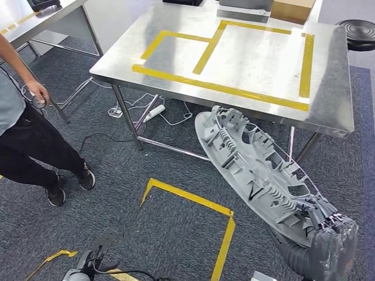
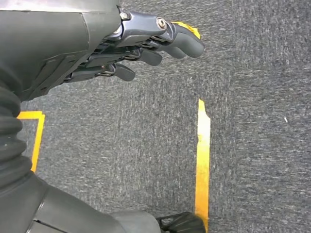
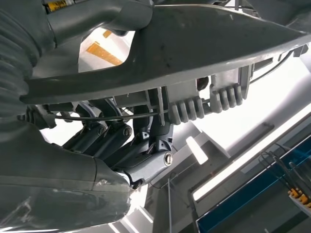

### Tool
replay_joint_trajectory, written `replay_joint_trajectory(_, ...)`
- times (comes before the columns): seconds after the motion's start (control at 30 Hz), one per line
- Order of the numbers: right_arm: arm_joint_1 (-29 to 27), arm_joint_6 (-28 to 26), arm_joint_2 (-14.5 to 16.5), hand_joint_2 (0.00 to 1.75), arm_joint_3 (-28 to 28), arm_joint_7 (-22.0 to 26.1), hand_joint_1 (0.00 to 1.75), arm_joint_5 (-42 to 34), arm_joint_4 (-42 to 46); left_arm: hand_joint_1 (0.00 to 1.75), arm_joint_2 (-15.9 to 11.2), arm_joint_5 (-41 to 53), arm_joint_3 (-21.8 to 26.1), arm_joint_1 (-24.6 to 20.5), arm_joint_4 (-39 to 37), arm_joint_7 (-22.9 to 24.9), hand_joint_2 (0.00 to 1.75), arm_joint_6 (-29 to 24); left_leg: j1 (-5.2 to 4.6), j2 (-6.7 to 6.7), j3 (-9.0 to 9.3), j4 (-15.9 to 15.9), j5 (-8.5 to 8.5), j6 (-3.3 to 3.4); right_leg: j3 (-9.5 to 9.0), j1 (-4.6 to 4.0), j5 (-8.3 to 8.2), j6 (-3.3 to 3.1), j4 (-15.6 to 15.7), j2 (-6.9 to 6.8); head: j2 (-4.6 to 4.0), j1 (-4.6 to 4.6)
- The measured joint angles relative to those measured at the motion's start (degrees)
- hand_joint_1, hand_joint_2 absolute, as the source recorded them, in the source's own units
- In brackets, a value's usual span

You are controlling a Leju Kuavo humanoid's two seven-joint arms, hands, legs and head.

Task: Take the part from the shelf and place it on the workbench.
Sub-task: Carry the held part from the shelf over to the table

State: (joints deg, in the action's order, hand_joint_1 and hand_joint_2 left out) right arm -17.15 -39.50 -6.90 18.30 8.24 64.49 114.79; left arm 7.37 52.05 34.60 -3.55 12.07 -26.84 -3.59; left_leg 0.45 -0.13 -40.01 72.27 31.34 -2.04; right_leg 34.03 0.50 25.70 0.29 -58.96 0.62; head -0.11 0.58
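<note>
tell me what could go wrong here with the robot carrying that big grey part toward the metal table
The grey part is long and the right hand grips it only at one end, so it could sag or slip. Its far tip sits below the metal table edge, so it may knock the rim or a leg unless raised. A person stands close on the left, and cables lie under the table, a possible trip hazard.

Steel workbench (image 1: 327, 88) bears yellow tape outlines (image 1: 221, 88); cardboard box (image 1: 292, 9) at far edge.
</note>
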Motion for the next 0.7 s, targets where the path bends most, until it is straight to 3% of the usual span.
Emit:
replay_joint_trajectory(0.07,0.08,0.0,-0.01,1.75,-0.01,0.0,1.75,0.01,0.0,0.0,-0.03,0.04,-0.01,-0.07,0.0,0.0,1.75,0.0,0.0,0.0,3.34,-7.16,-3.94,0.2,-0.12,-0.02,0.03,0.14,-0.01,0.08,0.0,0.0)
replay_joint_trajectory(0.13,0.16,0.0,-0.01,1.75,0.0,0.01,1.75,0.0,0.0,0.0,-0.03,0.05,-0.02,-0.15,0.0,0.0,1.75,0.01,-0.02,-0.04,6.12,-13.28,-5.87,0.49,0.02,-0.28,0.05,0.58,-0.17,0.16,0.0,-0.05)
replay_joint_trajectory(0.23,0.17,0.0,-0.02,1.75,0.03,0.02,1.75,-0.01,0.01,0.0,0.01,0.05,-0.01,-0.09,0.0,0.0,1.75,0.01,-0.09,-0.06,6.48,-14.75,-6.01,1.31,0.28,-0.38,-0.16,1.47,0.06,0.2,0.0,-0.06)
replay_joint_trajectory(0.3,0.16,0.0,-0.06,1.75,0.09,0.03,1.75,-0.01,0.02,0.0,0.02,0.05,0.02,-0.11,0.0,0.0,1.75,-0.01,0.1,-0.02,6.53,-15.0,-6.23,2.01,0.97,-0.31,0.89,2.04,-1.18,0.03,0.0,-0.26)
replay_joint_trajectory(0.4,0.33,0.0,-0.19,1.75,0.19,0.23,1.75,-0.02,0.01,0.0,-0.05,0.16,0.04,-0.13,0.0,0.0,1.75,-0.01,0.15,0.02,6.54,-15.09,-6.32,2.59,5.48,-0.19,5.98,2.61,-11.17,-0.15,0.0,-0.54)
replay_joint_trajectory(0.43,0.39,0.0,-0.24,1.75,0.21,0.38,1.75,-0.03,0.01,0.0,-0.05,0.22,0.04,-0.09,0.0,0.0,1.75,-0.01,0.11,0.03,6.54,-15.09,-6.31,2.63,7.11,-0.17,7.24,2.7,-14.7,-0.15,0.0,-0.52)
replay_joint_trajectory(0.47,0.48,0.0,-0.27,1.75,0.21,0.55,1.75,-0.04,0.01,0.0,-0.05,0.27,0.03,-0.06,0.0,0.0,1.75,0.01,0.1,0.04,6.57,-15.07,-6.29,2.66,7.88,-0.17,7.4,2.74,-16.32,-0.15,0.0,-0.54)
replay_joint_trajectory(0.5,0.6,0.0,-0.28,1.75,0.21,0.8,1.75,-0.07,0.02,0.0,-0.05,0.32,0.03,-0.06,0.0,0.0,1.75,0.04,0.1,0.05,6.64,-15.06,-6.27,2.66,7.61,-0.16,6.48,2.74,-15.73,-0.16,0.0,-0.52)
replay_joint_trajectory(0.53,0.79,0.0,-0.3,1.75,0.21,1.09,1.75,-0.12,0.03,0.0,-0.04,0.36,0.03,-0.07,0.0,0.0,1.75,0.07,0.13,0.04,6.75,-15.06,-6.23,2.62,6.2,-0.13,4.66,2.7,-12.89,-0.18,0.0,-0.53)
replay_joint_trajectory(0.6,1.33,-0.01,-0.35,1.75,0.16,1.65,1.75,-0.23,0.04,0.0,-0.03,0.5,0.03,-0.1,0.0,0.0,1.75,0.15,0.03,0.01,6.89,-14.95,-6.08,2.29,2.03,-0.06,1.31,2.64,-4.71,-0.27,0.0,-0.56)
replay_joint_trajectory(0.63,1.67,-0.01,-0.37,1.75,0.11,1.86,1.75,-0.26,0.05,0.0,-0.02,0.58,0.03,-0.11,0.0,0.0,1.75,0.17,-0.09,-0.02,6.84,-14.88,-6.07,2.01,0.55,-0.05,0.49,2.5,-1.84,-0.26,0.0,-0.52)
replay_joint_trajectory(0.7,2.21,-0.02,-0.42,1.75,-0.02,2.06,1.75,-0.31,0.06,0.0,-0.03,0.73,0.02,-0.12,0.0,0.01,1.75,0.25,-0.27,-0.05,6.61,-14.83,-6.24,1.43,-0.25,-0.2,0.45,2.03,-0.23,-0.12,0.0,-0.38)
